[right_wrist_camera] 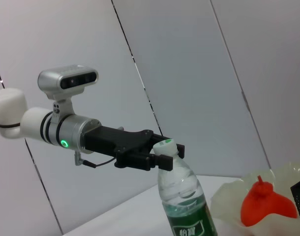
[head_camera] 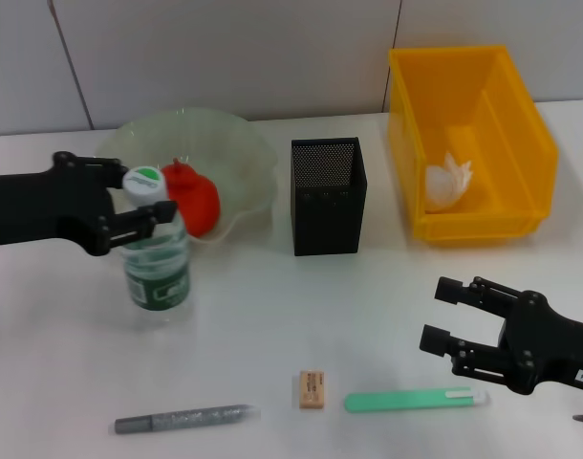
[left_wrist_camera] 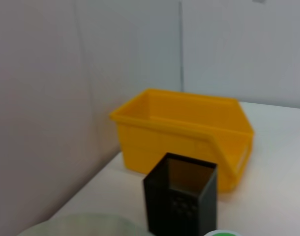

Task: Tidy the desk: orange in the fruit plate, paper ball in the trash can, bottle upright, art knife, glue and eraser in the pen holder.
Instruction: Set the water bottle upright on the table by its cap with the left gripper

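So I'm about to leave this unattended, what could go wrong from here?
1. The left gripper pinches the bottle only at its cap; letting go unevenly could tip it toward the fruit plate holding the orange.
2. The eraser lies flat and low, so the open right gripper may scrape the table if it reaches down for it.
3. The green-handled tool beside it could get nudged.

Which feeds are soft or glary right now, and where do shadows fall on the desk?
Head view: even light, faint shadows beside the pen holder and under the bottle held by the left gripper; no glare. Left wrist view: noticeably soft, trash can edges blurred. Right wrist view: sharp on the bottle, orange slightly soft. Right gripper open, casting a faint shadow.
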Robot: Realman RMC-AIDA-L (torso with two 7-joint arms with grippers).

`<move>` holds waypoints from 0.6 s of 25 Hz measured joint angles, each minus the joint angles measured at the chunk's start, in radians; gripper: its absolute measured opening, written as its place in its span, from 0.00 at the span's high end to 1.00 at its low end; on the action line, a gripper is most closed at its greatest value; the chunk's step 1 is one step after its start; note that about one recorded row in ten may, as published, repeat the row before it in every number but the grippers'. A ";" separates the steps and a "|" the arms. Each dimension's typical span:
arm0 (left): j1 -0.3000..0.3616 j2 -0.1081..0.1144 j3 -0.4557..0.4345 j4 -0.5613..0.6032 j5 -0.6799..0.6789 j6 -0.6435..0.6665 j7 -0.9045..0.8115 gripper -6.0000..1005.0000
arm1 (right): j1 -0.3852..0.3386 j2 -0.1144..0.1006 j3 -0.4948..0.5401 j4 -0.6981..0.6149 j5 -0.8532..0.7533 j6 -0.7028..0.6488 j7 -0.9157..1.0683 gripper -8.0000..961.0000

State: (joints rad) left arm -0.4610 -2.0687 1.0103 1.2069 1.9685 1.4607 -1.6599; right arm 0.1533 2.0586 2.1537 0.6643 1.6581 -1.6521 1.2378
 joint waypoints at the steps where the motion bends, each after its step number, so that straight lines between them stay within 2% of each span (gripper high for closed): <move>1: 0.011 0.002 -0.009 -0.008 -0.011 -0.013 0.015 0.54 | 0.001 0.000 0.000 -0.001 0.000 0.000 0.000 0.18; 6: 0.026 0.002 -0.044 -0.032 -0.023 -0.031 0.045 0.54 | 0.003 -0.001 0.000 0.000 0.000 0.000 -0.001 0.18; 8: 0.027 0.004 -0.083 -0.054 -0.027 -0.035 0.062 0.54 | 0.003 -0.001 0.000 0.001 0.000 0.000 -0.001 0.18; 15: 0.029 0.002 -0.096 -0.099 -0.037 -0.039 0.099 0.53 | 0.005 -0.003 0.000 0.001 0.000 0.000 -0.001 0.18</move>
State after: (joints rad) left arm -0.4318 -2.0667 0.9143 1.1078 1.9314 1.4216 -1.5608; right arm 0.1582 2.0557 2.1537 0.6655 1.6583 -1.6517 1.2368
